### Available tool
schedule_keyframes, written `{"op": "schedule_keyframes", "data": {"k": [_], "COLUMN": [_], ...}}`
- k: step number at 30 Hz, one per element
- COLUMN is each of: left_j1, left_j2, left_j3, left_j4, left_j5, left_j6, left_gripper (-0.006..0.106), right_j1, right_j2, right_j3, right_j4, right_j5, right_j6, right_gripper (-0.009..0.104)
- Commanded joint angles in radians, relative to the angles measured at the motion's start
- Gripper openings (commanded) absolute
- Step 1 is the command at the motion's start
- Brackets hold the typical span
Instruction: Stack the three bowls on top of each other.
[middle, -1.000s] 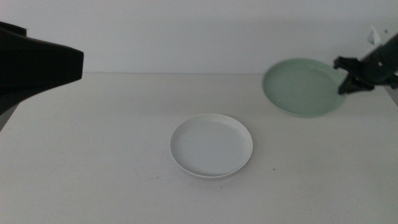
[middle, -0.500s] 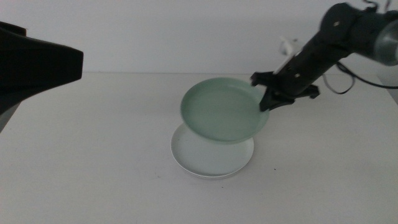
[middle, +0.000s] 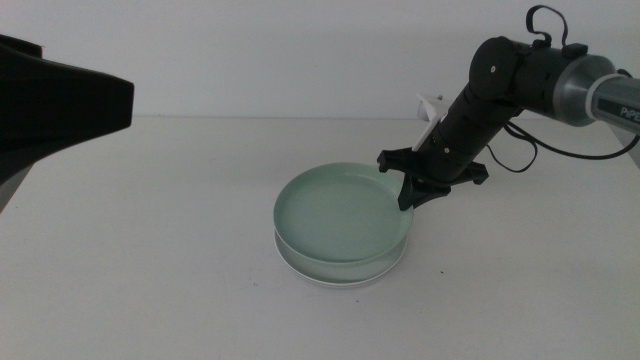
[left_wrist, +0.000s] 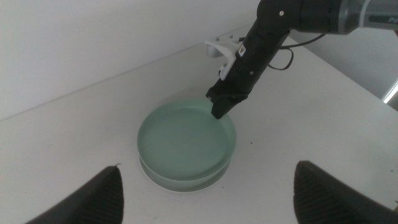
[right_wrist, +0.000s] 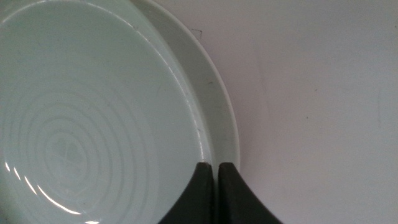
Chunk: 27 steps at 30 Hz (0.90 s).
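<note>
A plain white table against a pale wall.

Mint bowl glossy, smooth; white bowl smooth; table matt.

Soft, even light; faint shadows; sharp.

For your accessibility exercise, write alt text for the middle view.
The right gripper pinches the far-right rim of a mint green bowl, holding it on a white bowl at the centre of a white table. The left arm waits at the left edge.
</note>
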Motion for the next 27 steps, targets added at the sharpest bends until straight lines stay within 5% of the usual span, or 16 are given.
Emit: {"op": "schedule_keyframes", "data": {"k": [1, 6, 8, 14, 19, 27], "left_j1": [0.001, 0.001, 0.001, 0.001, 0.001, 0.001], "left_j2": [-0.005, -0.005, -0.005, -0.005, -0.005, -0.005], "left_j3": [0.006, 0.006, 0.006, 0.006, 0.006, 0.006], "left_j4": [-0.004, -0.004, -0.004, -0.004, -0.004, -0.004], "left_j5": [-0.015, -0.015, -0.015, -0.015, -0.015, -0.015], "left_j6": [-0.006, -0.006, -0.006, -0.006, -0.006, -0.006], "left_gripper": [0.094, 0.094, 0.094, 0.094, 0.094, 0.094], "right_j1": [0.000, 0.000, 0.000, 0.000, -0.010, -0.077], "right_j2": [0.006, 0.012, 0.012, -0.003, -0.099, -0.431], "right_j3": [0.005, 0.005, 0.005, 0.005, 0.001, 0.019], "right_j4": [-0.004, -0.004, -0.004, -0.002, -0.004, -0.095], "right_j5": [0.000, 0.000, 0.000, -0.003, 0.023, -0.003], "right_j6": [-0.004, -0.010, -0.010, -0.043, -0.146, -0.129], "right_gripper": [-0.003, -0.002, 0.007, 0.059, 0.087, 0.089]}}
